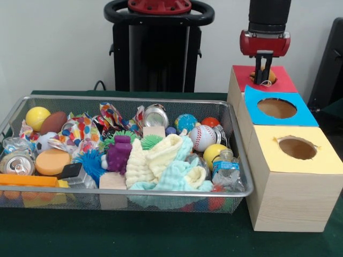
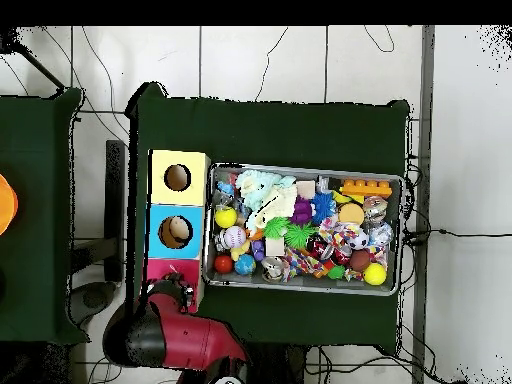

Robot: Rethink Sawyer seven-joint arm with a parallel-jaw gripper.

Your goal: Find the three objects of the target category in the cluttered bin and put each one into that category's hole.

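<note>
Yellow-topped box (image 1: 296,176) sits nearest, red hole (image 1: 263,78) farthest back. Gripper (image 1: 261,75) hangs over the red hole, clenched on an orange-brown plush (image 1: 266,76) at the opening. Centre it over the hole, release low. Wire bin (image 1: 239,160) stays cluttered.

Wire bin (image 1: 10,115) beside three boxes (image 1: 292,187)

Even, soft indoor light fills both views — no harsh glare. In the front view the wire-mesh bin (image 1: 240,176) casts only a faint shadow on the green table cloth (image 1: 161,235), and fine detail looks slightly blurred. The overhead view is dimmer — the cloth (image 2: 270,130) reads nearly black.
</note>
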